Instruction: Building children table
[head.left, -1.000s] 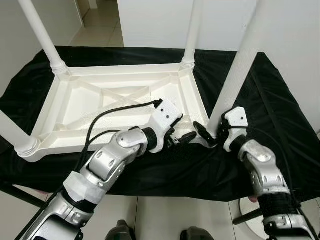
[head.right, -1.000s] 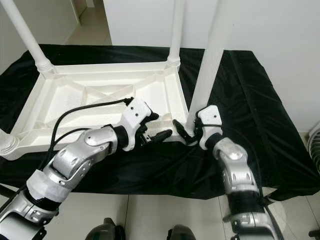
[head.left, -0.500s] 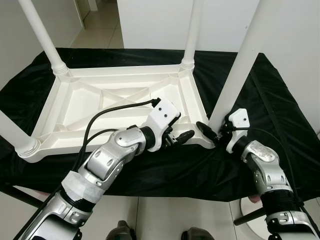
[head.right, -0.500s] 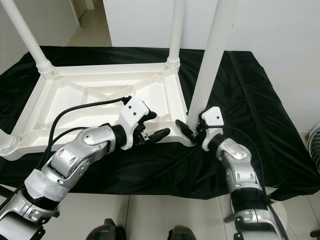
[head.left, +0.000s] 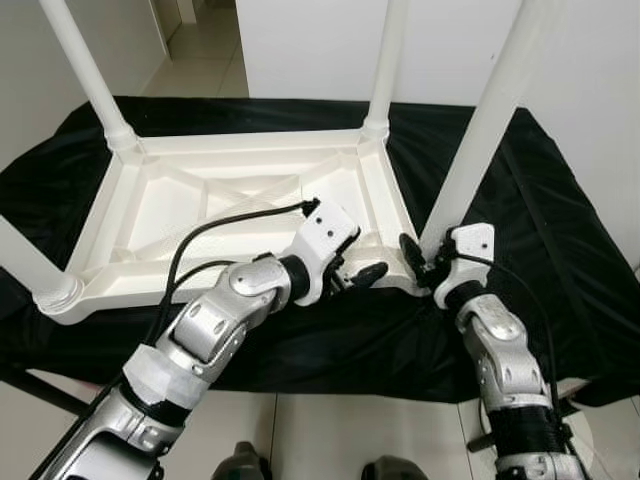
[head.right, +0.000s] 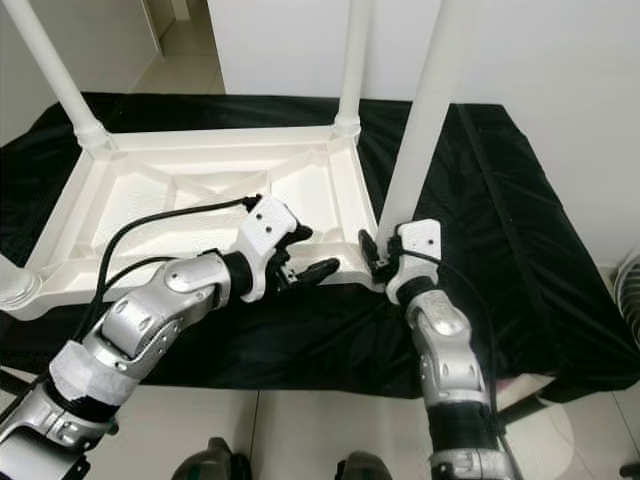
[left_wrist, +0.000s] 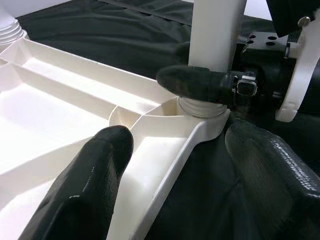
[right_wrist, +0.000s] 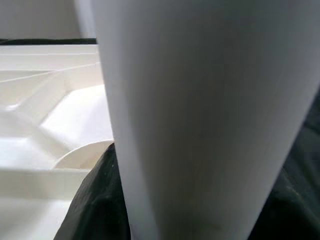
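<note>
Inverted white plastic children's table (head.left: 200, 215) lying tabletop-down on a desk (head.left: 560, 250) draped in black cloth, occupying the centre and left of the frame; its long axis runs left to right across the head views, its ribbed underside faces up, and its legs point upward. The near-right leg (head.left: 490, 120), at centre right of the frame, stands upright in its corner socket (left_wrist: 202, 107), tilting slightly rightward toward its top. The right pincer (head.left: 425, 262) closes around the base of this leg, one black finger (left_wrist: 200, 85) visibly pressed against it just above the socket. The left pincer (head.left: 358, 275) is spread open, straddling the table's near rim just left of that corner, grasping nothing. No legible writing or brand marks.
</note>
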